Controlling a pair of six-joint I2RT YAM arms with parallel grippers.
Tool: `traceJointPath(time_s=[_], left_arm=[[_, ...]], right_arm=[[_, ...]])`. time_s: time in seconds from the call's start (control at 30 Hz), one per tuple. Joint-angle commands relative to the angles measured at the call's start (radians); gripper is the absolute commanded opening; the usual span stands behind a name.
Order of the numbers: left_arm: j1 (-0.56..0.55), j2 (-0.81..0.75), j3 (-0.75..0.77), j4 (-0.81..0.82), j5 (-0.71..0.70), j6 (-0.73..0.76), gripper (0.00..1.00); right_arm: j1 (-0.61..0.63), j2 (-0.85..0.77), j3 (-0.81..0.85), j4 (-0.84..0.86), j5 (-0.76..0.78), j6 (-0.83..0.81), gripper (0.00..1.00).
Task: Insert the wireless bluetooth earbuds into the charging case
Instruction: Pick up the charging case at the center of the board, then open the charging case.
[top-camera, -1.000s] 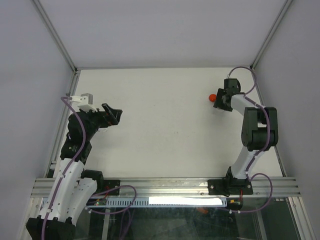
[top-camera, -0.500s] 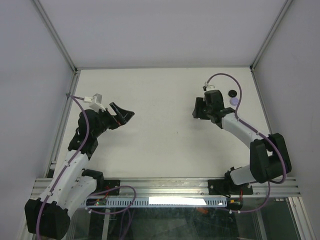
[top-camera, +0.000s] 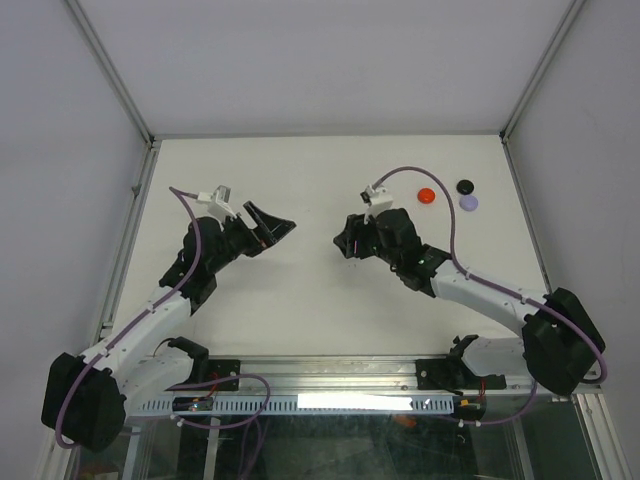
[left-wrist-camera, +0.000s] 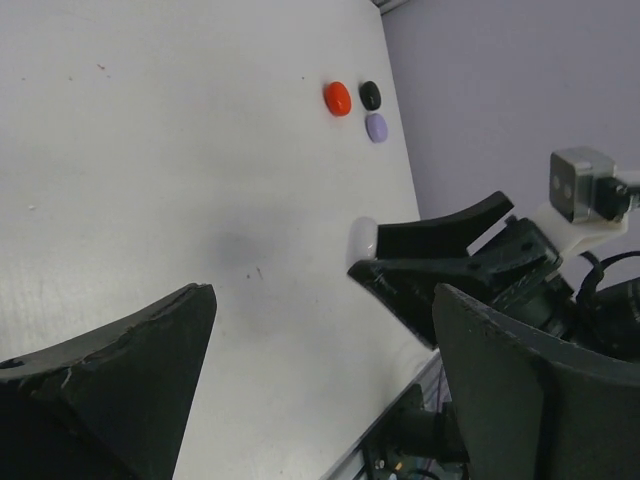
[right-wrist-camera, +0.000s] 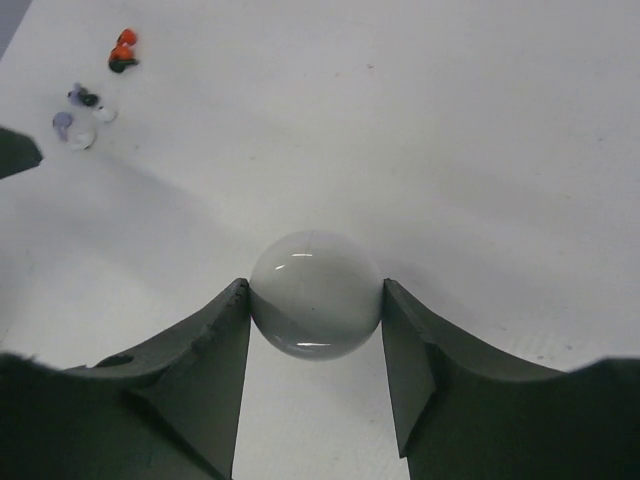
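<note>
Black-fingered, the left gripper hovers above the matte white tabletop, jaws spread wide and empty. Facing it near mid-table, the right gripper pinches a glossy white round charging case. Far right, a red round charging case, black round charging case and lavender round charging case lie clustered.

A white counter fills the enclosure, matte, with a few small marks. Pale grey walls rise on three sides, joined by metal corner posts. An aluminium rail runs along the near edge.
</note>
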Motion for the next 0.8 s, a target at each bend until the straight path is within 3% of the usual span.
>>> traceJointPath(time_s=[0.0, 0.13, 0.43, 0.77], left_arm=[[-0.044, 0.031, -0.001, 0.178, -0.015, -0.079, 0.91], [-0.084, 0.059, 0.002, 0.207, -0.018, -0.077, 0.86], [-0.128, 0.075, -0.027, 0.258, 0.023, -0.057, 0.63], [-0.160, 0.120, -0.029, 0.265, 0.074, -0.034, 0.56]], right_arm=[[0.097, -0.043, -0.067, 0.269, 0.020, -0.032, 0.51], [0.154, -0.038, -0.102, 0.386, 0.008, -0.071, 0.51], [0.213, -0.031, -0.162, 0.567, 0.006, -0.102, 0.51], [0.235, -0.006, -0.164, 0.609, -0.014, -0.131, 0.51]])
